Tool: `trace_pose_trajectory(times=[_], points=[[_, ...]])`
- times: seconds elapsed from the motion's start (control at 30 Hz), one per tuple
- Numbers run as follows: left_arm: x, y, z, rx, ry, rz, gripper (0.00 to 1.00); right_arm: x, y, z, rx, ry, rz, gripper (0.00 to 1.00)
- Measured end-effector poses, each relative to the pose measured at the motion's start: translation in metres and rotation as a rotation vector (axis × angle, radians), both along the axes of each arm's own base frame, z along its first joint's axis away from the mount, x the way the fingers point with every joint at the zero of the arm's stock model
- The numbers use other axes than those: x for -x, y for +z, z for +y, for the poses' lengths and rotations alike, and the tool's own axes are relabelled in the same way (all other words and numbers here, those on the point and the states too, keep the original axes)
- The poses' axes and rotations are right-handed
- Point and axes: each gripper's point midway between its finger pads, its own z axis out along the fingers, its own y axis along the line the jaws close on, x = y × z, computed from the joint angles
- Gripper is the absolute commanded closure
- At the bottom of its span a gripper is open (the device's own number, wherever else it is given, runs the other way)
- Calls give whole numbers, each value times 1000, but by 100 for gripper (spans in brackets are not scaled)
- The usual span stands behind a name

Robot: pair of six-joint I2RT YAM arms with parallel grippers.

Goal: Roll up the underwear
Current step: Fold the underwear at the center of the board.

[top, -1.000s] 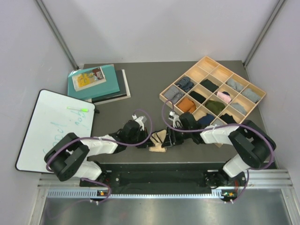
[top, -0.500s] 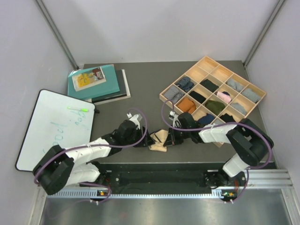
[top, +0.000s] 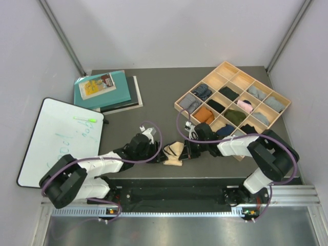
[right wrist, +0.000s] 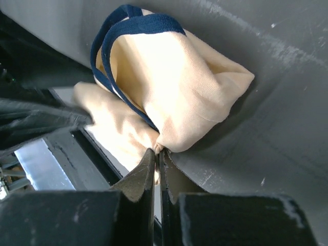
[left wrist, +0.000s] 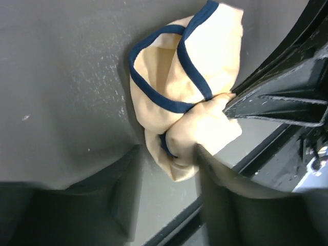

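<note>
The beige underwear (top: 174, 152) with dark navy edging lies bunched up near the table's front edge, between both grippers. In the left wrist view the underwear (left wrist: 184, 77) is a loose bundle, and my left gripper (left wrist: 168, 152) stands open with the bundle's lower end between its fingers. My left gripper (top: 163, 152) comes at the bundle from the left. My right gripper (top: 185, 150) comes from the right. In the right wrist view my right gripper (right wrist: 156, 150) is shut on a small pinch of the underwear (right wrist: 169, 82) at its lower edge.
A wooden divided tray (top: 233, 69) with several rolled socks stands at the back right, close behind the right arm. A stack of books (top: 105, 89) lies at the back left, and a whiteboard (top: 56, 138) overhangs the left side. The table's front edge (top: 205, 177) is just below the bundle.
My left gripper went from shut to open and moved slightly left. My right gripper closed on the cloth and has kept hold of it.
</note>
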Motion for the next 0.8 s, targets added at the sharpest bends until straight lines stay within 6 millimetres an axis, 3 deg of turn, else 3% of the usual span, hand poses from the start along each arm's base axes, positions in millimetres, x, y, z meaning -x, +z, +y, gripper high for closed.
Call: trace_pose_trajectory(times=[0.07,0.3,0.5,0.53,0.6,0.7,0.73,0.8], points=[[0,-3,0,10,4,-4,71,0,0,0,0,-1,1,100],[-1,-2,-9,74,-4,-20,95,0,0,0,0,-1,2,100],[-1,3,-14,113,-16,-30,100,-1,0,2,8,9,14,98],[-1,4,-15,118,-18,-30,100,-1,1,2,10,11,13,89],[0,5,-16,127,-22,-24,100,-1,0,2,17,13,15,83],[3,6,-17,136,-28,-9,100,-2,0,-2,46,14,10,61],[4,6,-18,134,-32,0,100,-3,3,-3,54,15,-2,49],[6,8,-19,128,-44,20,100,-4,8,-7,74,12,-23,39]])
